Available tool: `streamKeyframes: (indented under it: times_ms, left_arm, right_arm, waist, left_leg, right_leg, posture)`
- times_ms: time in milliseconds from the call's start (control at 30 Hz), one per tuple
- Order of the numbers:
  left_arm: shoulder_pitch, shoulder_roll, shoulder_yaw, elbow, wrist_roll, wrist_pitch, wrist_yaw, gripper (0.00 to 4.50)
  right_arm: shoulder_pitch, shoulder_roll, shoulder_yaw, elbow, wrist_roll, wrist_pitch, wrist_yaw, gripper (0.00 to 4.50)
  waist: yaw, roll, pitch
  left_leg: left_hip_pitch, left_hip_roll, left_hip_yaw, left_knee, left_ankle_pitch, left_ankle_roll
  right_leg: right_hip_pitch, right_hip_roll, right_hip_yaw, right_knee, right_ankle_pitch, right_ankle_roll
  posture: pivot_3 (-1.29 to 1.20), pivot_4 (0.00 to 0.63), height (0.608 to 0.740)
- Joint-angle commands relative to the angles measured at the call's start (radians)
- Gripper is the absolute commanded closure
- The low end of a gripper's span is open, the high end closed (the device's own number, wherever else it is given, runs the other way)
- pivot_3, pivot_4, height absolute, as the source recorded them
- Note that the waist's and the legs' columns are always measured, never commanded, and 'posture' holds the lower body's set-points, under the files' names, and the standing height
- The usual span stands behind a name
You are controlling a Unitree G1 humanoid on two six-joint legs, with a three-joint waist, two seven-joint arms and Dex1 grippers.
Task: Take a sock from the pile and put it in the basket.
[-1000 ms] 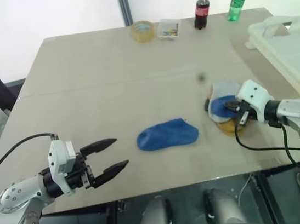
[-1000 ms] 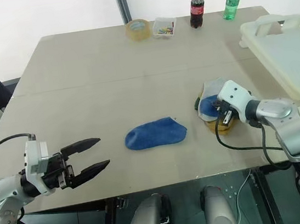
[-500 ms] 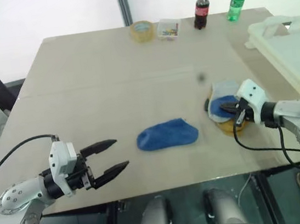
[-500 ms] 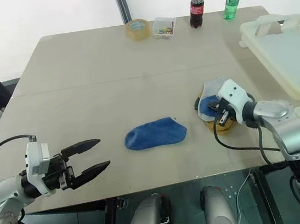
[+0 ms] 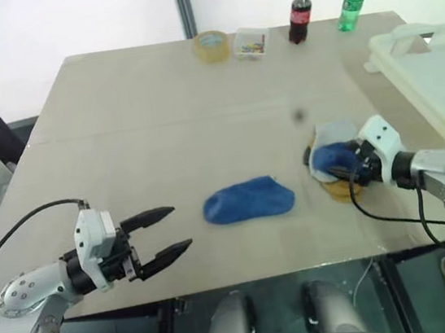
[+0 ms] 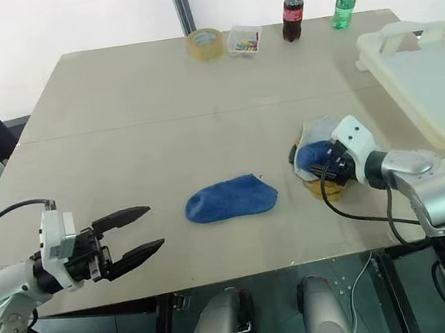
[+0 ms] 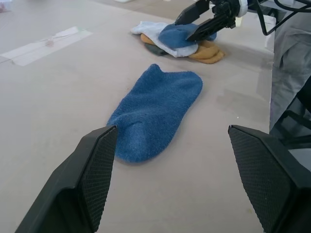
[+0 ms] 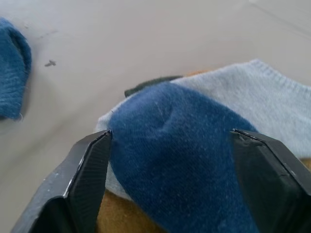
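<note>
Since the earlier frames the right gripper's jaws have been spread apart; a second ago they were shut at the pile. Nothing else has been shifted. This is judged to be the set-up for a pinch, so the task is barely begun.

At the left, the left gripper (image 5: 163, 232) is held above the near table edge with its black fingers parted and nothing between them. Ahead of it a loose blue sock (image 5: 248, 200) lies flat on the smooth beige table (image 5: 159, 117), its surface fuzzy and its outline a rounded foot shape.

Further right, the right gripper (image 6: 321, 167) is set at the pile (image 6: 321, 163), its textured pads (image 8: 90, 179) open on either side of the sock (image 8: 180, 150), a soft royal-blue mound resting on light grey ribbed knit and mustard fabric. At the far right the basket (image 5: 421, 66), pale rigid plastic, stands well apart from the pile.
</note>
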Motion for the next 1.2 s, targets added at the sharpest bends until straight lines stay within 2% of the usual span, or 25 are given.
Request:
streamKeyframes:
  times_ms: [33,233,533,767,967,1200]
  left_arm:
    - [-0.010,0.004,0.005,-0.009,0.002,-0.017,0.002,0.62]
    - [-0.009,0.003,0.005,-0.009,0.007,-0.018,0.005,0.62]
    - [-0.001,0.001,0.009,-0.010,0.009,-0.018,0.002,0.62]
    - [-0.011,0.002,0.008,-0.003,0.013,-0.018,-0.001,0.62]
    - [-0.010,0.007,0.042,0.021,0.023,-0.031,0.003,0.62]
    - [0.014,0.005,0.089,0.028,0.030,-0.051,0.017,0.62]
  right_arm:
    - [-0.015,0.000,-0.025,-0.020,0.022,0.015,-0.012,1.70]
    - [-0.015,-0.003,-0.024,-0.015,0.030,0.004,-0.016,4.46]
    - [-0.060,0.025,-0.007,-0.043,0.067,-0.026,0.002,4.46]
    - [-0.191,0.085,0.177,0.078,-0.051,-0.076,-0.005,4.46]
    - [-0.409,0.277,0.318,0.340,-0.144,-0.133,-0.028,4.46]
    - [-0.587,0.523,0.411,0.690,-0.225,-0.243,-0.033,4.46]
  waist:
    - [0.000,0.000,0.000]
    - [-0.001,0.000,0.000]
    - [-0.003,0.000,0.000]
    - [-0.004,0.000,0.000]
    - [-0.009,0.001,0.000]
    - [-0.009,0.001,0.001]
  left_leg:
    - [0.000,0.000,0.000,0.000,0.000,0.000]
    - [0.000,0.000,0.000,0.000,0.000,0.000]
    - [0.000,0.000,0.000,0.000,0.000,0.000]
    - [0.000,0.000,0.000,0.000,0.000,0.000]
    - [0.000,0.000,0.000,0.000,0.000,-0.001]
    - [-0.001,0.000,0.000,-0.001,0.003,-0.006]
  right_leg:
    - [0.000,0.000,0.000,0.000,0.000,0.000]
    - [0.000,0.000,0.000,0.000,0.000,0.000]
    - [0.000,0.000,0.000,0.000,0.000,0.000]
    - [0.000,0.001,0.000,0.000,0.000,0.000]
    - [-0.001,0.002,0.000,0.001,0.000,0.000]
    - [-0.001,0.004,0.000,0.000,0.000,-0.001]
  posture:
    - [0.00,0.150,0.740]
    - [0.00,0.150,0.740]
    - [0.00,0.150,0.740]
    - [0.00,0.150,0.740]
    - [0.00,0.150,0.740]
    - [0.00,0.150,0.740]
